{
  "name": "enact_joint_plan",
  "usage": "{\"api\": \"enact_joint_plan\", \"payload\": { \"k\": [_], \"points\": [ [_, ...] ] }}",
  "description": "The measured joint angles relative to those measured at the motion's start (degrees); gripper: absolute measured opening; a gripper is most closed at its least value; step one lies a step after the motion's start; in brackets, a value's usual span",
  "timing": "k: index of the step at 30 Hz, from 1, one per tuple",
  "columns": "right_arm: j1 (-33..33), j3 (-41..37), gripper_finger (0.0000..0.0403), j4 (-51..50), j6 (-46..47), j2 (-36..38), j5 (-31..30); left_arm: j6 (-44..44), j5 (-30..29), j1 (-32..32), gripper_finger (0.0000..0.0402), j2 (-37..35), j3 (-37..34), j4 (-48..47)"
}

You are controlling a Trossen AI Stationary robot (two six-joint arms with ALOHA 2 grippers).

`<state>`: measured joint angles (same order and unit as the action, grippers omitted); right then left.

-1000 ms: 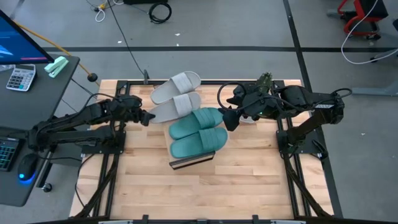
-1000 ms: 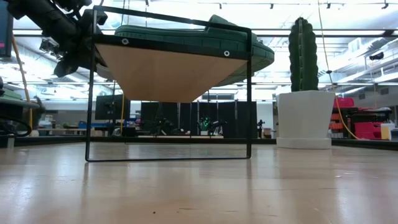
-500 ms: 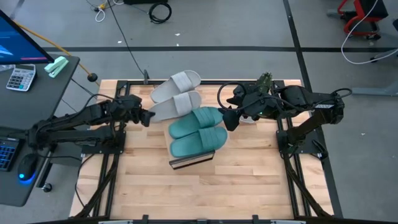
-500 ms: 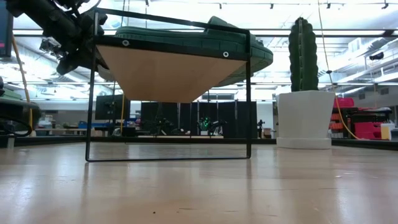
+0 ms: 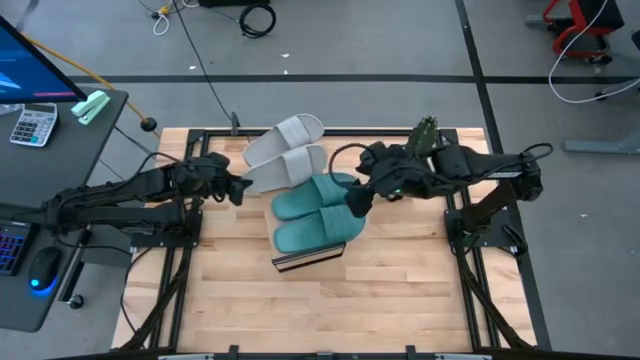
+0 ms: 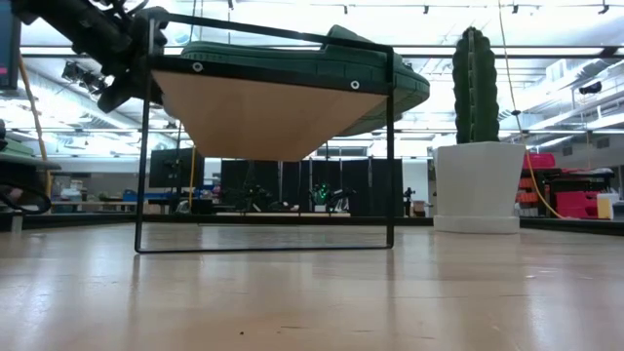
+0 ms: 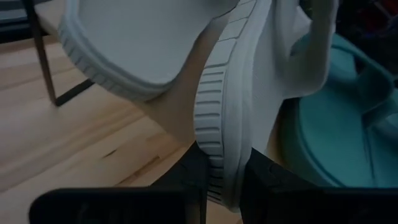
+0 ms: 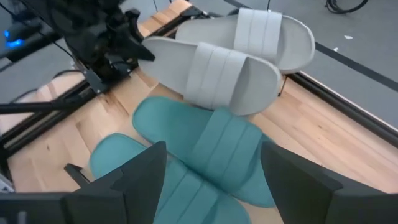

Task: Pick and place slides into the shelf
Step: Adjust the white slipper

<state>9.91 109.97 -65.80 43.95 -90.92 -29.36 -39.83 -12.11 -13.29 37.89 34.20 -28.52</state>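
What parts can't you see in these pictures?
- Shelf: high view, the slides cover most of its top.
- Grey slides: low view, hidden behind the shelf board.
- Left hand: left wrist view, cut off by the edge.
- Right hand: its rear is cut off by the edge.

Left arm stretched in from left table edge, left gripper (image 5: 241, 189) low, fingers (image 7: 186, 180) clamped either side of pale sole edge. Right arm reaching in from right edge, right gripper (image 5: 355, 199) hovering, fingers (image 8: 140, 171) spread wide, holding nothing.
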Motion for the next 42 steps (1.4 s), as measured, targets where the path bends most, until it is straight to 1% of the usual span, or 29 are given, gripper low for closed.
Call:
{"api": "enact_joint_plan", "payload": {
  "k": [4, 7, 12, 15, 20, 24, 29, 31, 36, 42],
  "points": [
    [0.0, -0.02, 0.0268, 0.02, 0.02, -1.12, 0.03, 0.68, -0.36, 0.03, 0.0056, 0.0, 0.0, 2.11],
    [0.0, -0.02, 0.0268, 0.06, 0.02, -1.24, 0.07, 0.78, -0.39, 0.03, 0.0056, 0.0, -0.01, 1.71],
    [0.0, -0.02, 0.0268, 0.2, 0.04, -0.85, 0.05, 0.89, -4.39, 0.05, 0.0055, 0.0, 0.0, 0.12],
    [0.0, -0.02, 0.0268, 0.31, 0.03, -0.79, 0.04, 2.81, -5.05, -0.01, 0.0055, 0.0, -0.02, 2.88],
    [0.0, -0.02, 0.0268, 0.56, 0.04, -0.81, 0.05, 2.92, -4.99, 0.05, 0.0055, 0.02, -0.02, 5.48],
    [0.0, -0.02, 0.0268, 0.81, 0.01, -0.81, 0.06, 1.72, -3.55, 0.03, 0.0055, 1.85, -0.02, 5.84],
    [0.0, -0.02, 0.0268, 0.9, 0.02, -0.79, 0.04, 1.17, -2.66, 0.03, 0.0055, 5.77, -0.02, 10.72],
    [0.0, -0.02, 0.0268, 0.92, 0.02, -0.81, 0.06, -0.58, -1.06, -0.03, 0.0055, 7.53, -0.02, 12.4],
    [0.0, -0.02, 0.0268, 1.24, 0.02, -0.81, 0.06, -6.27, 3.9, -0.03, 0.0054, 11.59, 0.02, 12.23],
    [0.0, -0.02, 0.0268, 1.22, -0.01, -0.78, 0.04, -8.35, 8.43, -0.08, 0.0054, 14.51, 0.3, 11.18]
  ]
}}
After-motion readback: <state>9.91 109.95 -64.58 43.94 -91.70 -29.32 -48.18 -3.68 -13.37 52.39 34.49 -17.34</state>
